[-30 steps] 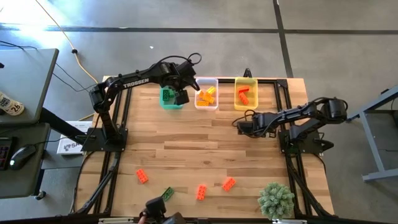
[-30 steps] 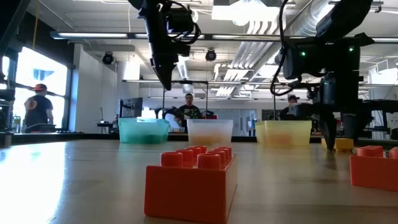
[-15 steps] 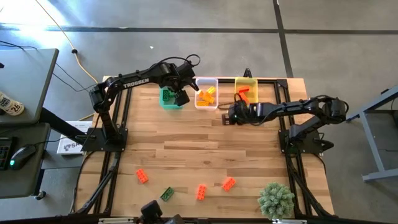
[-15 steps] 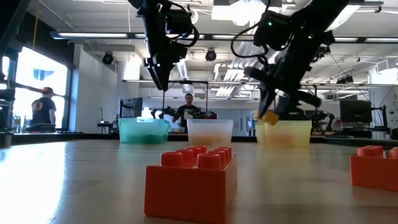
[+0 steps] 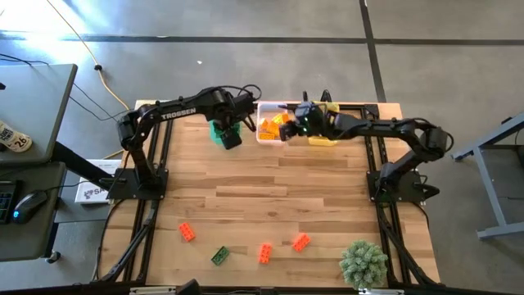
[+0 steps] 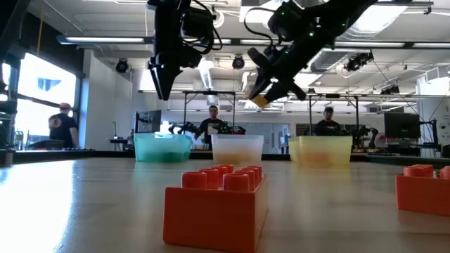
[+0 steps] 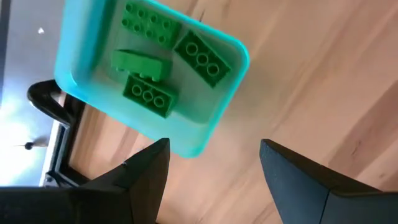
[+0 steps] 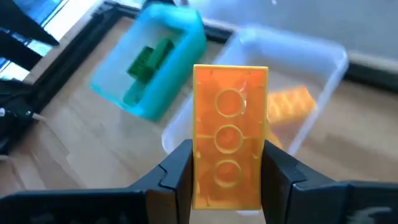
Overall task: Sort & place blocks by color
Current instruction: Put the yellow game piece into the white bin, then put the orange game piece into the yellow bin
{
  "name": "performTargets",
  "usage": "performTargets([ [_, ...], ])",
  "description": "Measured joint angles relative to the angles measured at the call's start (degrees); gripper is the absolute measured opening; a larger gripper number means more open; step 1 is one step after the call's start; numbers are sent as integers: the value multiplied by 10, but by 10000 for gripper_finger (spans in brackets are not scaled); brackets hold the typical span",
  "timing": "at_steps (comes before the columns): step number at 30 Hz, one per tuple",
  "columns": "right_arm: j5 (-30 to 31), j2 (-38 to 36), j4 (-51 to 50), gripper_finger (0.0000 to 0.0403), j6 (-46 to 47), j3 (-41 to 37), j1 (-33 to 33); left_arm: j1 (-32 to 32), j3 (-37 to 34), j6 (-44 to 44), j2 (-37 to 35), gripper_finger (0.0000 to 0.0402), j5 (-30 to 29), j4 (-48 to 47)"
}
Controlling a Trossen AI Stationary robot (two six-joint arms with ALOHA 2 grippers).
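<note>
My right gripper (image 5: 288, 127) is shut on a yellow-orange brick (image 8: 229, 146) high over the clear bin (image 5: 266, 135), which holds more yellow-orange bricks (image 8: 290, 103). My left gripper (image 7: 214, 168) hangs open above the table beside the teal bin (image 7: 81, 74), where several green bricks (image 7: 148, 94) lie. The yellow bin (image 5: 326, 138) stands to the right of the clear one. Near the front edge lie two orange-red bricks (image 5: 187, 232) (image 5: 300, 242), an orange one (image 5: 264, 252) and a green one (image 5: 219, 256). My right gripper pinches the brick's two long sides (image 8: 198, 168) between its two fingers, toward one end. The fingers (image 8: 179, 171) lie along the brick and slant down toward the table's left. The brick's hollow underside faces the wrist camera. It hangs clear above the clear bin (image 6: 237, 147).
A fuzzy green plant (image 5: 363, 262) stands at the near right corner. The three bins sit in a row at the far edge. The wide middle of the wooden table (image 5: 270, 192) lies bare. People move in the room behind.
My right gripper has risen off the table with the yellow-orange brick and swung toward the far edge and the left, past the yellow bin to above the clear bin, rolling as it went. My left gripper has shifted a little leftward by the teal bin, still open.
</note>
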Motion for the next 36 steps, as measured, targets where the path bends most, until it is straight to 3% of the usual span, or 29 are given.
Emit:
performTargets([
  [9, -59, 96, -20, 111, -72, 87, -27, -44, -55, -62, -58, 239, -1, 0],
  [24, -93, 144, -30, 111, -137, 93, -33, -196, -237, -242, -222, 239, 50, 3],
  [32, -94, 144, -30, 194, -134, 93, -32, -311, -305, -307, -259, 239, 59, 6],
  [36, -94, 144, -30, 218, -111, 93, -28, -356, -315, -379, -260, 239, 70, 3],
])
